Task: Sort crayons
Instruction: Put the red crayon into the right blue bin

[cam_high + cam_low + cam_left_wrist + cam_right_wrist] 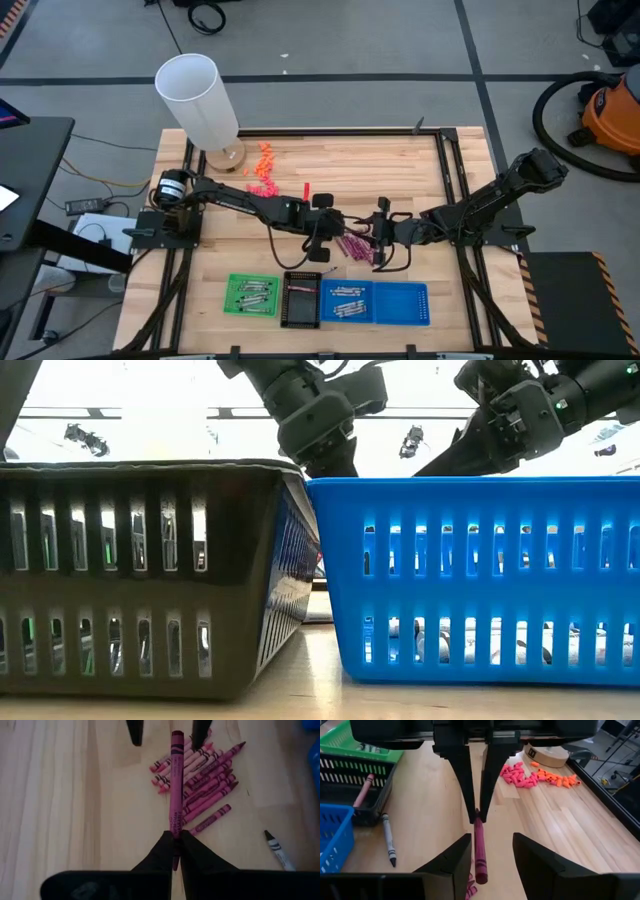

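Left end effector point(174, 851) gripping slim waxy crayon point(175, 795)

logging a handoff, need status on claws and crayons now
Left claw shut on magenta crayon, above the crayon pile. Right claw open around the same crayon's far end. Nothing in the way.

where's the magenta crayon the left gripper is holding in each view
High view: too small to pick out between the two grippers at table centre.
Low view: hidden behind the trays.
Left wrist view: thin magenta paper-wrapped crayon, pinched end-on.
Right wrist view: same crayon, between the open right fingers.
Shared landmark: loose grey crayon.
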You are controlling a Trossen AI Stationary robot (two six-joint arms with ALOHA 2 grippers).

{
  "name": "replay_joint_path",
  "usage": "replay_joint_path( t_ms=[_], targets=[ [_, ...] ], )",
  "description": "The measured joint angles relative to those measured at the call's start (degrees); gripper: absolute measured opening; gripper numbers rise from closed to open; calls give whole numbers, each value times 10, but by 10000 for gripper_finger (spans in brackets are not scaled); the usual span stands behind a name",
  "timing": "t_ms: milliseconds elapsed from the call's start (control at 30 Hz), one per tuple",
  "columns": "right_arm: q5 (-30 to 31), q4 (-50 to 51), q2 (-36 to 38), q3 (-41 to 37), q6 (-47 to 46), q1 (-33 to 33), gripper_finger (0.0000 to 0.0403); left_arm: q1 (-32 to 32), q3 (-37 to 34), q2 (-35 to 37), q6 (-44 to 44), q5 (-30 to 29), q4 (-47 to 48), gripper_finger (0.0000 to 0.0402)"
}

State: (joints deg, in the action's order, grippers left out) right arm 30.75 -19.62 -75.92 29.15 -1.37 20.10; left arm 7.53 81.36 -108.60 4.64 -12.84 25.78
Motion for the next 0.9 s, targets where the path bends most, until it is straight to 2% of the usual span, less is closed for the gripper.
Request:
replay_joint_path(
  t_ms=[267,500,900],
  targets=[
    [-3,2,0,0,1,0,153,0,0,0,10,0,-50,14],
    [-3,26,0,0,-4,0,145,0,0,0,11,0,-57,14],
    [-10,31,0,0,-4,0,38,0,0,0,20,0,-61,14]
  ],
)
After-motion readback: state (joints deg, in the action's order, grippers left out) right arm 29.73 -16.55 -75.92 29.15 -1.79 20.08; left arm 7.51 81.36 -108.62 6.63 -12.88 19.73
